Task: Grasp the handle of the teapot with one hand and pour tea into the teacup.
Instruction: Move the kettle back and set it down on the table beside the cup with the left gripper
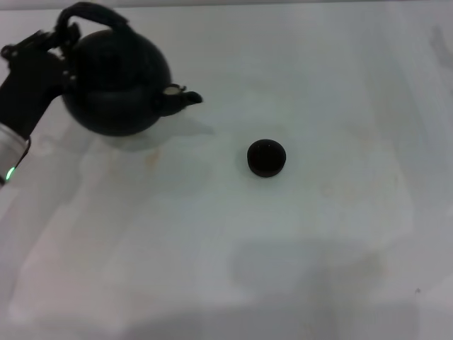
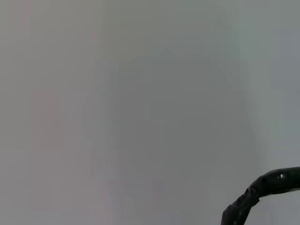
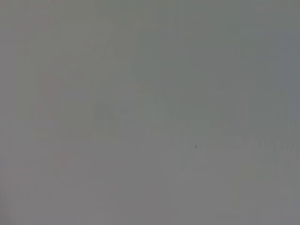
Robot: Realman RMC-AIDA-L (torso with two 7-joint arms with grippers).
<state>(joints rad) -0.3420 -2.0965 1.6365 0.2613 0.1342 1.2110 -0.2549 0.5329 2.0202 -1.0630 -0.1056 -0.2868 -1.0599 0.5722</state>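
Teapot (image 1: 117, 81): sits at the far left of the counter (image 1: 297, 241), upright or a little tilted, spout turned to the right toward the cup; whether the base touches the counter or hangs just above it, cannot tell.

Handle (image 1: 95, 14): arches over the top of the pot; left end is next to the left hand, so that the pot can hang under the grip and swing forward for pouring. Also visible as a dark curved bar in a corner of the left wrist view (image 2: 262, 192).

Left hand (image 1: 49, 48): at the left end of the handle, pressed against the side of the pot; looks like a grip on the handle, but open or closed cannot tell, since black fingers merge with black pot.

Teacup (image 1: 266, 157): stands alone near the middle of the counter, well apart from the spout, to the right and nearer to the robot; open side up, ready to receive tea.

Right hand: not in view; right wrist view gives only plain grey surface, so probably parked aside.

Step in hand: probably carrying the pot toward the cup; pouring not yet begun, spout too far from the cup.

Risk: heavy pot on a side grip, could swing or slip.
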